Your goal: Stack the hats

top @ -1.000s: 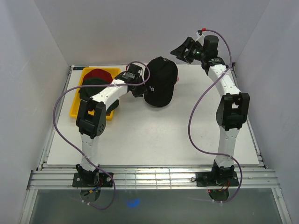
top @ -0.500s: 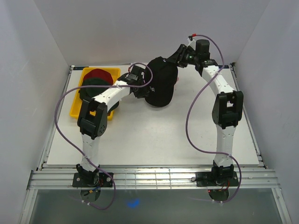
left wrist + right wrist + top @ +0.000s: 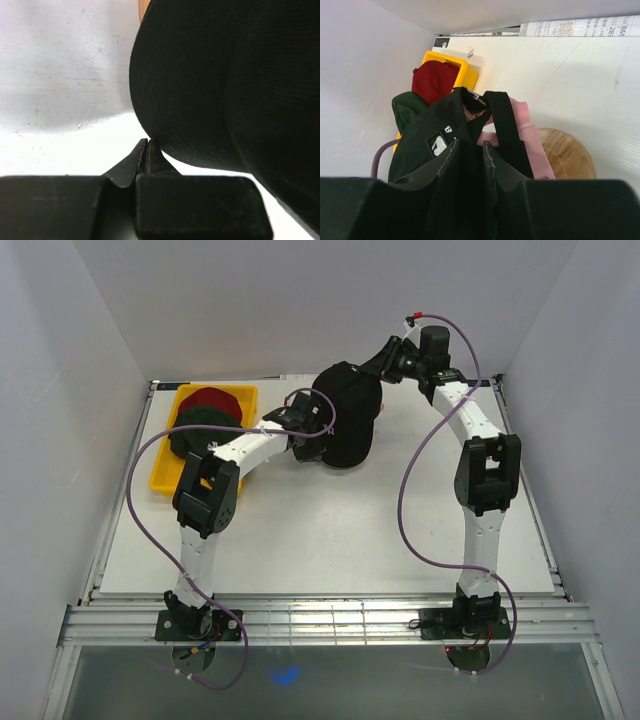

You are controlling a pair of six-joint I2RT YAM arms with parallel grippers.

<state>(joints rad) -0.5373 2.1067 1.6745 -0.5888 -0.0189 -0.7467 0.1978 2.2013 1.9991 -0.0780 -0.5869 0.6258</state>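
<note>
**Item 1. Black cap** [image 3: 348,425]. It sits at the far middle of the worktop [image 3: 330,530], between the two pincers, draped over a wooden stand [image 3: 567,155]. In the overhead view the cap hides the stand completely. The right wrist view shows its rounded wood just right of that pincer's fingers. The left wrist view shows only a sliver of wood above the cap.

**Item 2. Left pincer** [image 3: 148,155]. It is clenched, with the fingertips pressed together. The cap's lower edge lies directly ahead of the tips and touches them. Its own camera does not show whether any cloth is caught between them. From overhead, the pincer sits against the cap's left side.

**Item 3. Right pincer** [image 3: 471,145]. It is closed on the rear of the black cap, and black cloth fills the gap between its fingers. A white label [image 3: 439,145] lies just left of the tips, and the back strap runs ahead of them. This view shows the pink cloth [image 3: 527,137] lying under the strap, ahead and to the right.

**Item 4. Yellow tray** [image 3: 165,478]. It lies well beyond the left pincer's left side. It holds a red hat [image 3: 212,399] at the far end, then a dark green hat [image 3: 205,417]. The right wrist view shows the red and green hats ahead-left of its fingers.
</note>
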